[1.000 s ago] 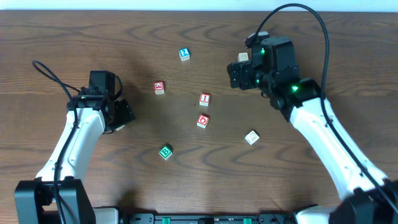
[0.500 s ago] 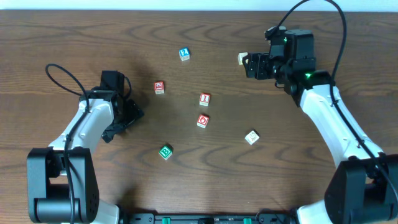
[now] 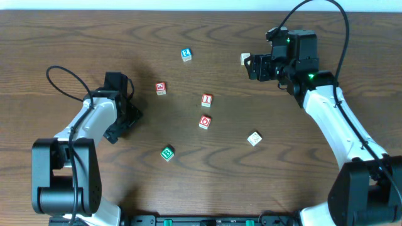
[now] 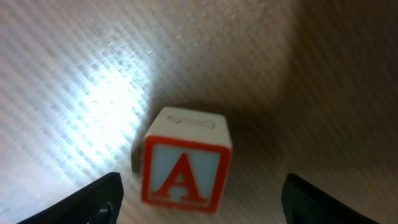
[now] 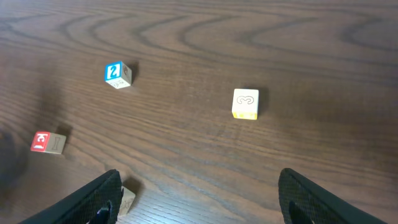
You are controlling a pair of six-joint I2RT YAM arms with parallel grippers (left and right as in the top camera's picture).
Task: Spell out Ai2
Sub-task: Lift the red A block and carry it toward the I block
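Observation:
The red A cube [image 4: 185,169] sits on the table close in front of my left gripper [image 4: 200,214], whose fingers are open on either side of it and not touching it. In the overhead view the A cube [image 3: 161,88] is hidden beneath my left gripper [image 3: 127,116]. The red I cube [image 3: 206,100] is at the centre. The blue 2 cube [image 3: 186,54] is farther back and also shows in the right wrist view [image 5: 117,74]. My right gripper [image 3: 252,66] is open and empty [image 5: 199,190].
A red O cube [image 3: 205,122] sits just in front of the I cube. A green B cube [image 3: 167,153] and a white cube [image 3: 254,139] lie nearer the front. A white cube with a yellow side [image 3: 245,59] sits just left of my right gripper [image 5: 245,103].
My right gripper has drawn back to the right and rear, away from the yellow-sided cube. My left gripper has shifted slightly right. The cubes have not moved.

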